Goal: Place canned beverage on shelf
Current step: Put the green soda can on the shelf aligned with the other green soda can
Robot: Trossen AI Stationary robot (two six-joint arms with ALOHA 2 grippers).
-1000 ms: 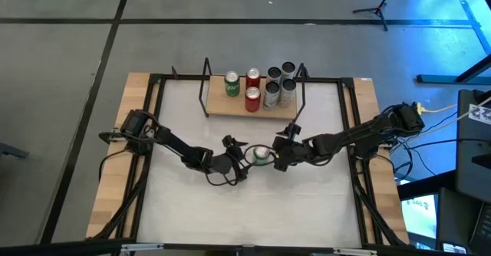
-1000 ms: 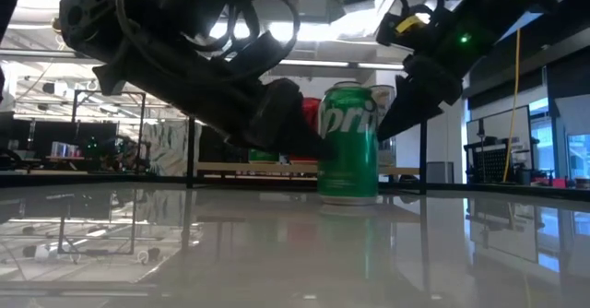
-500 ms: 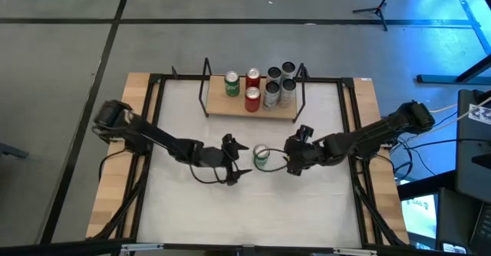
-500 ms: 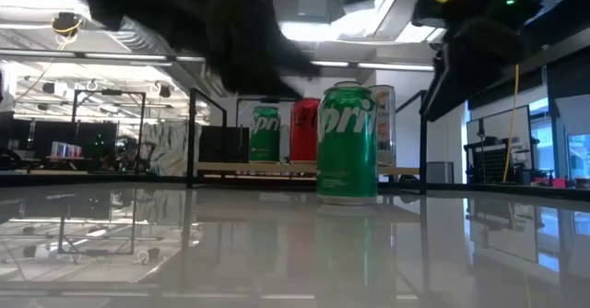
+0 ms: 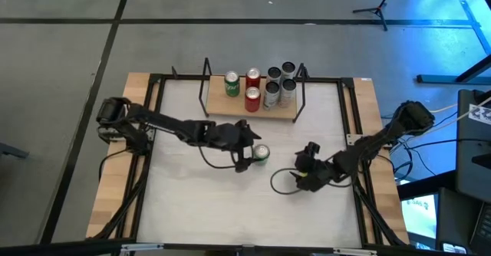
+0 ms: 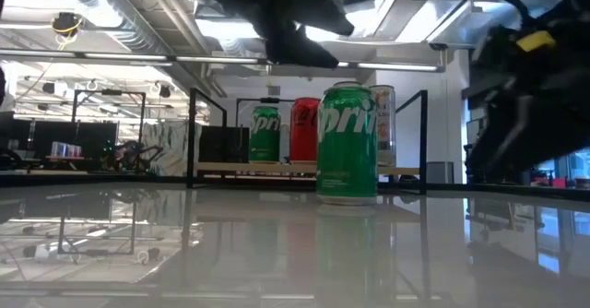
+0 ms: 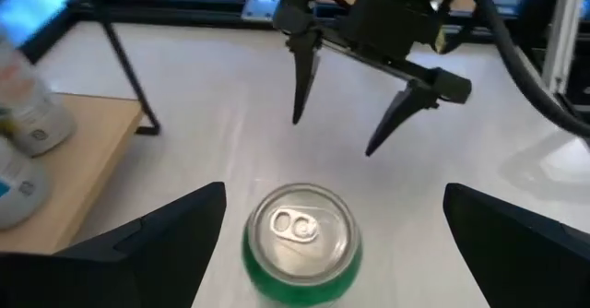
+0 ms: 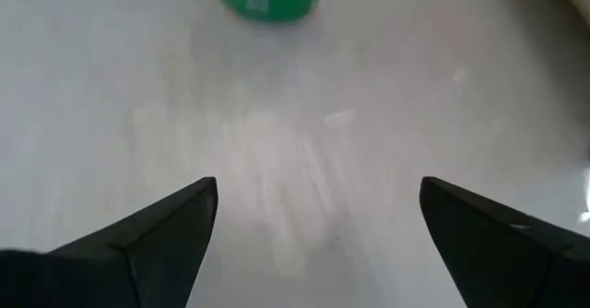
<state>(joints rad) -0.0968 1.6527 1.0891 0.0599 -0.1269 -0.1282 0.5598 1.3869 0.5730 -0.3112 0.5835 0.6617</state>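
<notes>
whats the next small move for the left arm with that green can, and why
Probably lower the left end effector around the green can and close on it. Its fingers are open, straddling the can from above without touching, and the can stands upright on the white table, off the shelf. The right end effector is open and apart from the can, so nothing blocks the grasp.

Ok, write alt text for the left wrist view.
A green can stands upright on the white table, between the left gripper's open fingers, untouched. Beyond it hangs the right gripper, also open. The wooden shelf with cans sits at one side.
</notes>
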